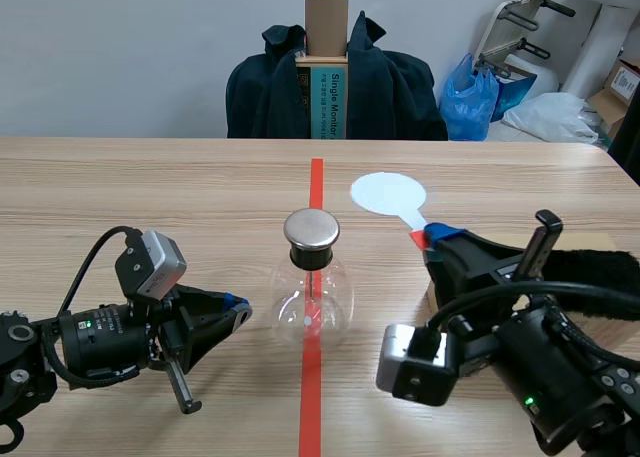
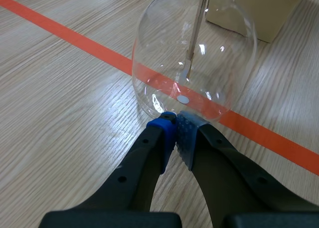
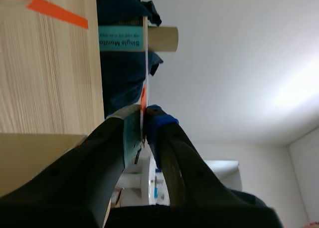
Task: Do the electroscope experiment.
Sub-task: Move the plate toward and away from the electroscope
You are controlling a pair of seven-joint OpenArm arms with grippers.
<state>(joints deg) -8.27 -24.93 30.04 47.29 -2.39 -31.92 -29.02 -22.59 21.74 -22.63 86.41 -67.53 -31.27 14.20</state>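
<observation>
Scene view puts the glass electroscope (image 1: 311, 302) at the centre of the frame, upright on the orange-red tape line (image 1: 316, 187), with its metal cap (image 1: 312, 230) on top. At lower left we see the left gripper (image 1: 238, 307) clenched on nothing, tips just beside the flask's wall; we cannot tell if they touch. At right, the right gripper (image 1: 432, 242) clamps the red handle of a white paddle (image 1: 388, 192), whose disc hangs above and right of the cap.

We judge two risks. A nudge from the clenched left fingers could slide or tip the round flask. The thin paddle could also twist in its grip or knock the cap.

Black fur (image 1: 600, 272) lies at far right. A jacket-draped chair (image 1: 395, 92) and a blue bag (image 1: 470, 102) stand beyond the table (image 1: 150, 187), out of the way.
</observation>
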